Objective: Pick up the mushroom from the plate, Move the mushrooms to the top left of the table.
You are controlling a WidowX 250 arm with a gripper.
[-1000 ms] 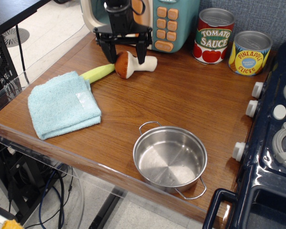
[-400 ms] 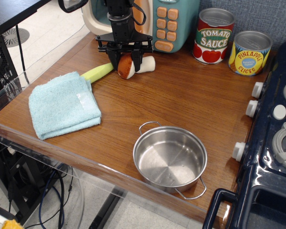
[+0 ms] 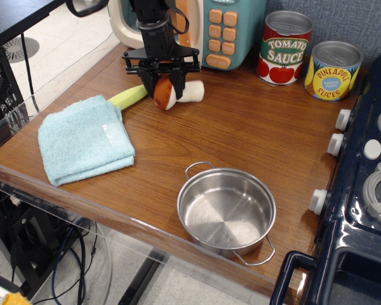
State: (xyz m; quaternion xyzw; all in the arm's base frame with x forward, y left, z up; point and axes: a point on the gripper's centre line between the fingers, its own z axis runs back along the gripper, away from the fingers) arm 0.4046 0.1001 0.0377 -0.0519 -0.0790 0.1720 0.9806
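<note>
The mushroom [image 3: 167,94] lies on its side near the back left of the table [image 3: 254,133]. Its reddish-brown cap points left and its white stem points right. My gripper [image 3: 164,84] comes down from above, and its black fingers [image 3: 178,81] are closed on the cap from both sides. I cannot tell whether the mushroom rests on the wood or hangs just above it. No plate is in view.
A yellow-green corn-like toy [image 3: 128,96] lies just left of the mushroom, touching a folded light-blue cloth [image 3: 82,138]. A teal toy microwave [image 3: 225,32] stands behind my gripper. Tomato [image 3: 286,47] and pineapple [image 3: 332,70] cans stand at the back right. A steel pot [image 3: 227,210] sits in front and a dark blue stove [image 3: 368,184] at the right.
The wide-open fingers straddling the mushroom closed onto its cap. The gripper and mushroom shifted slightly left and toward the front.
</note>
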